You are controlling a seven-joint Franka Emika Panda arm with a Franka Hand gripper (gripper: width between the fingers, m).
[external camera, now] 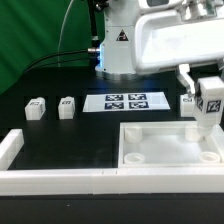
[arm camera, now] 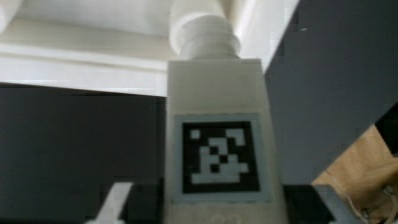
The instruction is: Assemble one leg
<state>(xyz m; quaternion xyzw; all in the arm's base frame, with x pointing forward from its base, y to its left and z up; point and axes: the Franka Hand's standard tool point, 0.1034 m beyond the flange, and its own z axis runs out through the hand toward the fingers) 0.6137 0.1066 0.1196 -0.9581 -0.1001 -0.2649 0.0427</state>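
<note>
My gripper [external camera: 203, 88] is shut on a white leg [external camera: 207, 108] whose black-and-white tag faces the camera. It holds the leg upright at the exterior view's right, its lower end over the far right corner of the large white tray [external camera: 160, 127]. In the wrist view the leg [arm camera: 217, 100] runs straight out from between my jaws [arm camera: 217, 216], and its round tip points at the tray's [arm camera: 71, 50] white surface. I cannot tell whether the tip touches the tray. Two more legs [external camera: 35, 108] [external camera: 67, 107] lie on the black table at the left.
The marker board [external camera: 127, 101] lies flat on the table behind the tray. A long white L-shaped rail [external camera: 50, 178] runs along the front edge and up the left side. The robot's base [external camera: 120, 45] stands at the back.
</note>
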